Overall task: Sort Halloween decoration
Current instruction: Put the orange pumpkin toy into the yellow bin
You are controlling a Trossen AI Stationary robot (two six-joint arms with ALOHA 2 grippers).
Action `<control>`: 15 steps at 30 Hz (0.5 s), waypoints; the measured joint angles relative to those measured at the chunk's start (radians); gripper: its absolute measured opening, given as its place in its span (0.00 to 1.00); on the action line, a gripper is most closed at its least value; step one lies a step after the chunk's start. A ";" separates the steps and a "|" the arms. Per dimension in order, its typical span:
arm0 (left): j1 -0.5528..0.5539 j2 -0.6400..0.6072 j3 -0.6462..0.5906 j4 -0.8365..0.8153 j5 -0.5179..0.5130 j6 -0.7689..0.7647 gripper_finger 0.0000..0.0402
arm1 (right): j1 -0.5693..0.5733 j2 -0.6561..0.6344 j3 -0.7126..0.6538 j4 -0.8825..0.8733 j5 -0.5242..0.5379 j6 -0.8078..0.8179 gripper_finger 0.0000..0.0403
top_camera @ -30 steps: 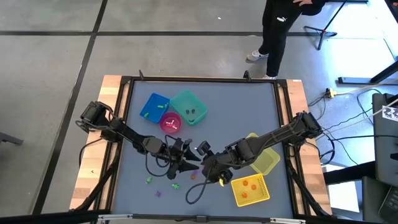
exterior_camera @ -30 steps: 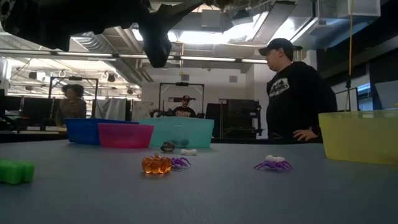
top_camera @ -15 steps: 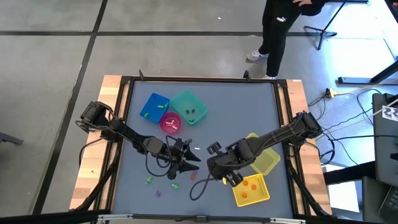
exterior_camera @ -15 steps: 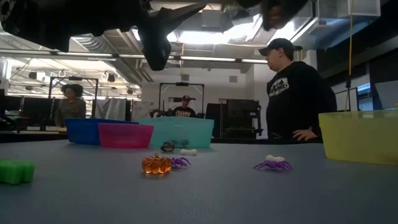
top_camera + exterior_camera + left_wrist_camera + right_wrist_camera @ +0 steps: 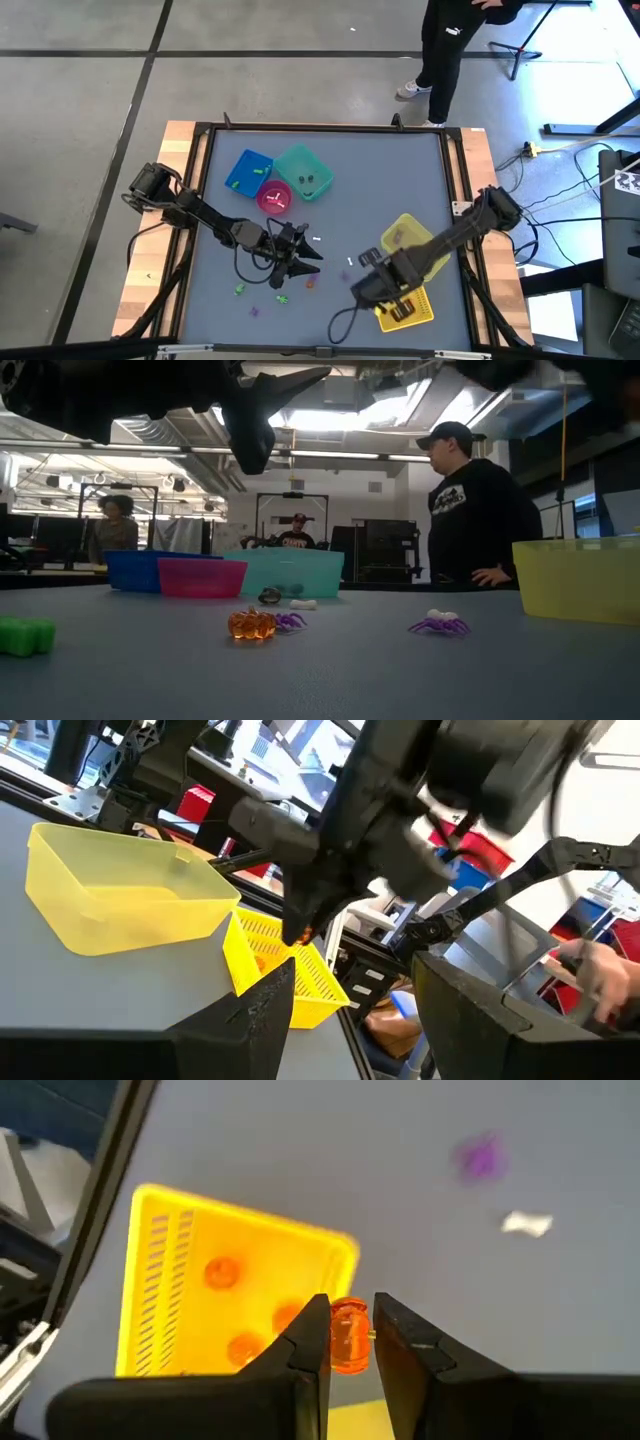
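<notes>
My right gripper (image 5: 398,305) hangs over the yellow slotted basket (image 5: 190,1295), shut on a small orange decoration (image 5: 348,1336). The basket holds three orange pieces (image 5: 222,1272). My left gripper (image 5: 305,262) is open and level above the table's middle, with nothing between its fingers. Loose decorations lie flat on the table: an orange pumpkin (image 5: 251,623), three purple pieces (image 5: 438,624), two green pieces (image 5: 25,635) and two white bones (image 5: 303,604). My right gripper pinches the orange decoration by its two sides (image 5: 350,1350) between its fingertips (image 5: 312,1342). The fingers point down from above. The piece is lifted clear, above the basket's corner (image 5: 300,932).
A blue bin (image 5: 248,172), a teal bin (image 5: 303,172) and a pink bin (image 5: 274,197) stand at the far left. A yellow bin (image 5: 415,245) sits beside the basket on the right. A person (image 5: 470,510) stands beyond the far edge.
My right gripper has swung toward the table's right edge, from beside the left gripper to over the yellow basket. It has rolled and tipped until it points down. It has kept the orange piece. The left arm has stayed still.
</notes>
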 joint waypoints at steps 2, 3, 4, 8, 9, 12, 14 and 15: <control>0.000 0.000 0.000 0.000 0.000 0.000 0.47 | 0.028 0.000 -0.044 0.003 0.000 0.054 0.15; 0.000 0.000 0.000 0.000 0.000 0.000 0.47 | 0.041 0.000 -0.067 0.002 0.000 0.085 0.15; 0.000 0.000 0.000 0.000 0.000 0.000 0.47 | 0.054 0.000 -0.091 0.002 0.000 0.119 0.15; 0.000 0.000 0.000 0.000 -0.002 0.000 0.47 | 0.099 0.000 -0.155 0.009 -0.021 0.233 0.15; 0.000 0.000 0.000 0.000 -0.004 0.000 0.47 | 0.108 0.000 -0.168 0.014 -0.026 0.253 0.15; 0.000 0.000 0.000 0.000 -0.010 0.000 0.47 | 0.125 0.001 -0.197 0.034 -0.026 0.310 0.15; 0.000 0.000 0.000 0.000 -0.010 0.000 0.47 | 0.132 0.000 -0.200 0.034 -0.026 0.333 0.15; 0.000 0.000 0.000 0.000 -0.010 0.000 0.47 | 0.133 0.000 -0.201 0.034 -0.026 0.334 0.15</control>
